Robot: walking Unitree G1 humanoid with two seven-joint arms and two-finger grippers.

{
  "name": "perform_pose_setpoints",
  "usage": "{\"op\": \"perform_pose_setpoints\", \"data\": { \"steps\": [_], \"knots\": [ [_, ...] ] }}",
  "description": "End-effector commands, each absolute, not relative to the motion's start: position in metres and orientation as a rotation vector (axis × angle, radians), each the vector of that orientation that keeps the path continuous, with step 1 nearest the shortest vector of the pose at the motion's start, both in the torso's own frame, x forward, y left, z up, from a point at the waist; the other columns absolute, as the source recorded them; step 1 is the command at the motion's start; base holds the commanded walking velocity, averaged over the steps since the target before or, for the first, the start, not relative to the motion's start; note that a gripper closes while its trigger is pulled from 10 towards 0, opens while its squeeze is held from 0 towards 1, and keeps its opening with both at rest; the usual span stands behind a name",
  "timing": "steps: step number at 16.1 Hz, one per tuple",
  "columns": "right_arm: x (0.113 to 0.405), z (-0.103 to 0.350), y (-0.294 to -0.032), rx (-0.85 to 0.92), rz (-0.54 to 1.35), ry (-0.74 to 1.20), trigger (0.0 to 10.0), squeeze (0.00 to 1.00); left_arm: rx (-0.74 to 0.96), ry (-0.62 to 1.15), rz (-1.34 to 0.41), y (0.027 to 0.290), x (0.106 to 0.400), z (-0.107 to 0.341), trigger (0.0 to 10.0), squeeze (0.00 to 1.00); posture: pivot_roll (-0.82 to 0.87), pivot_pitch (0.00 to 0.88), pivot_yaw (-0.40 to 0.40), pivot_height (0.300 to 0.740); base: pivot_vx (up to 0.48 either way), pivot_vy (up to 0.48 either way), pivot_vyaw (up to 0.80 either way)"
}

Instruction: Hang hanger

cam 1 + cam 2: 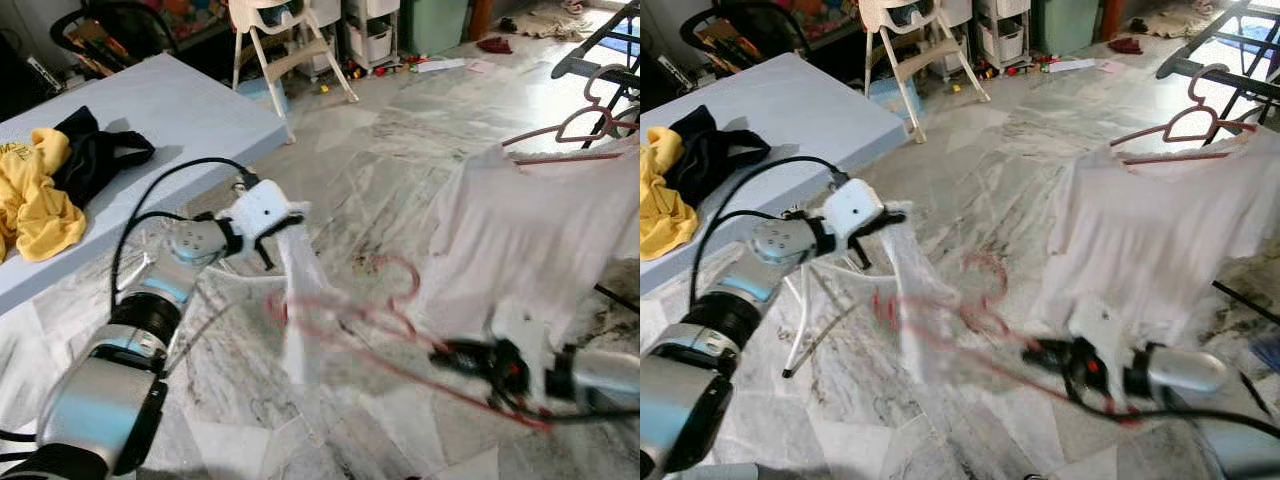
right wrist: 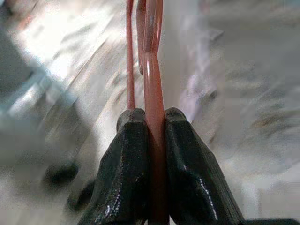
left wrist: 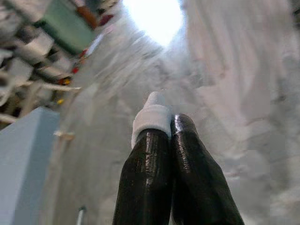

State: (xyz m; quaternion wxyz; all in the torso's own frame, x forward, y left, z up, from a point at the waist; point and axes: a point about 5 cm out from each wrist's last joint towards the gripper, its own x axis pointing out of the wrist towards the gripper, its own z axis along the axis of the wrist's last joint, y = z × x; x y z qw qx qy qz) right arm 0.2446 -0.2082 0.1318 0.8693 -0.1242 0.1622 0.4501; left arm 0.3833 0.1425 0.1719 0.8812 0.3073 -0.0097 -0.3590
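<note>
Right gripper (image 2: 154, 136): fingers pressed onto the red hanger (image 2: 152, 70), pinching its bar between both pads; the wire runs straight out from the fingertips. In the eye views the right gripper (image 1: 455, 355) sits low at the robot's right, forearm level above the marble floor (image 1: 380, 150), and the hanger (image 1: 390, 315) extends from it toward the left, blurred.

Left gripper (image 3: 164, 136): fingers closed together, nipping a fold of white cloth (image 3: 152, 117) at the tips. In the eye views the left arm reaches forward and up, its gripper (image 1: 275, 235) holding the cloth (image 1: 300, 310), which drapes down across the hanger.

Beyond, at right, a white shirt (image 1: 530, 230) hangs on a pink hanger (image 1: 575, 125) from a dark rack (image 1: 600, 45). At left, a blue counter (image 1: 170, 100) carries yellow (image 1: 30, 195) and black (image 1: 90, 155) clothes. A white high chair (image 1: 285, 45) stands at the far end.
</note>
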Motion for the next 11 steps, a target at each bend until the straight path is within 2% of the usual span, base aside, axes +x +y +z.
{"op": "perform_pose_setpoints", "data": {
  "steps": [1,3,5,7,11],
  "knots": [
    [0.251,0.139,-0.201,-0.236,0.904,0.267,10.0,0.0,0.616,-0.004,-0.687,0.16,0.382,0.169,10.0,0.0,-0.13,0.106,0.18,0.74,0.0,0.0,0.0],
    [0.242,0.131,-0.188,-0.222,0.969,0.28,10.0,0.0,0.604,0.042,-0.669,0.179,0.372,0.151,10.0,0.0,-0.12,0.104,0.169,0.74,0.0,0.0,0.0],
    [0.235,0.125,-0.186,-0.235,1.014,0.314,10.0,0.0,0.64,0.069,-0.646,0.199,0.365,0.143,10.0,0.0,-0.12,0.105,0.159,0.74,0.0,0.0,0.0],
    [0.236,0.13,-0.193,-0.236,1.034,0.326,10.0,0.0,0.639,0.077,-0.679,0.207,0.362,0.145,10.0,0.0,-0.11,0.11,0.151,0.74,0.0,0.0,0.0],
    [0.24,0.139,-0.207,-0.272,1.045,0.344,10.0,0.0,0.766,0.029,-0.686,0.213,0.363,0.158,10.0,0.0,-0.11,0.116,0.155,0.74,0.0,0.0,0.0]
  ]
}}
